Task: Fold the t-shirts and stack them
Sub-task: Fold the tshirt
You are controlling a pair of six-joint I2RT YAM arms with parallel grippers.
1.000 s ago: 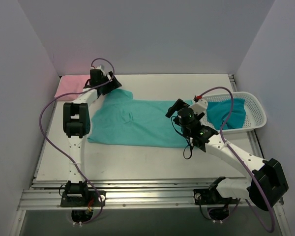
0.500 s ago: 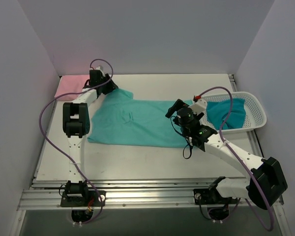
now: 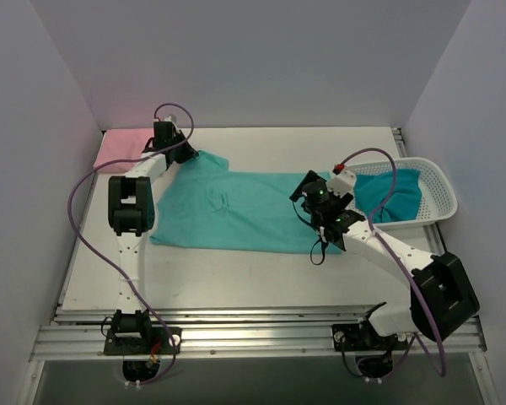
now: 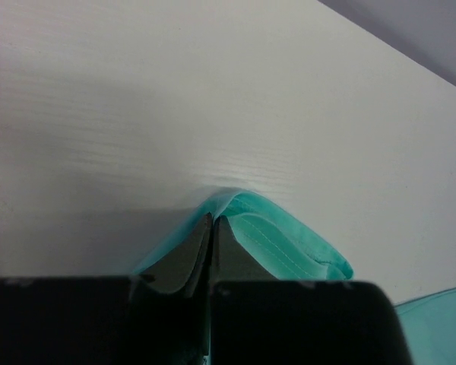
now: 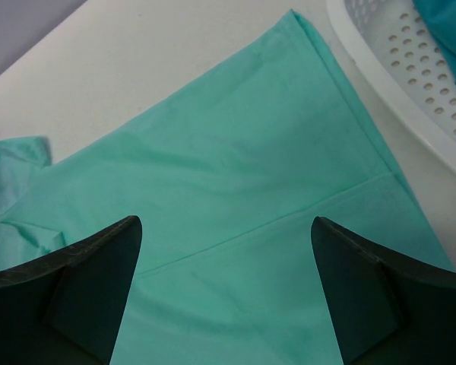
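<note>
A light mint-green t-shirt point(image 3: 236, 211) lies spread across the middle of the table. At its far left sleeve my left gripper point(image 3: 185, 150) is shut on the cloth; in the left wrist view the sleeve edge point(image 4: 289, 243) bunches up around the closed fingertips point(image 4: 211, 220). My right gripper point(image 3: 310, 196) stands open over the shirt's right end, near the hem, and the right wrist view shows flat mint cloth point(image 5: 228, 198) between its wide-apart fingers. A darker teal t-shirt point(image 3: 388, 192) lies in the basket. A pale pink t-shirt point(image 3: 120, 148) sits folded at the far left corner.
A white mesh basket point(image 3: 434, 198) stands at the right edge of the table, its rim point(image 5: 380, 61) close to the right gripper. Grey walls close in the table on three sides.
The left gripper has closed on the mint shirt's sleeve. The right gripper has moved slightly farther over the shirt's right end, staying open.
</note>
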